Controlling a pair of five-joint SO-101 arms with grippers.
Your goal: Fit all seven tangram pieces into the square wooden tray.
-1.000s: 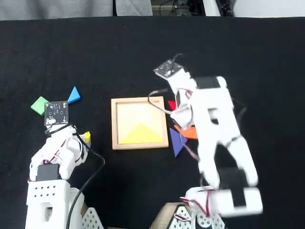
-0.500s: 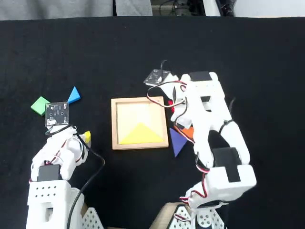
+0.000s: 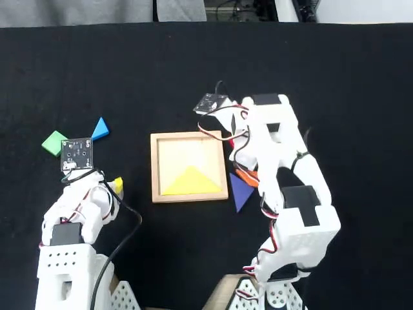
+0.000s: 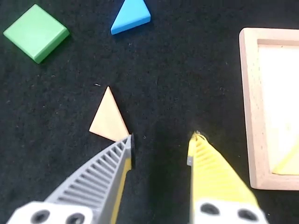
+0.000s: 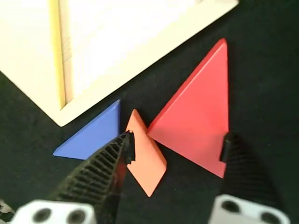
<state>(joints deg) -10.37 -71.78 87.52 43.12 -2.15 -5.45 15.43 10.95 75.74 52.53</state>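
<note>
my left fingers (image 4: 114, 161) are released, spread apart w/ bare black table (image 4: 159, 93) between them, gripping nothing. the pale yellow triangle (image 4: 108, 116) lies flat right at the tip of the grey one, can't tell if it touches. farther out are the green square (image 4: 36, 31) and the light blue triangle (image 4: 131, 16), near each other and well apart from the tray (image 4: 250, 107).

my right fingers (image 5: 100, 168) are released too, spread wide, gripping nothing. the red triangle (image 5: 196, 121) lies flat between the two tips. the orange parallelogram (image 5: 145, 161) lies just beside it, one corner against the red edge and right at one tip. the dark blue triangle (image 5: 91, 135) lies on the other side of the orange parallelogram, just outside the tray's corner, close to the rim.

in the high view the tray sits mid table between both arms. the big yellow triangle (image 3: 190, 181) lies flat inside it, base along the wall nearest the arms. the other six pcs are out on the table, three per side.
</note>
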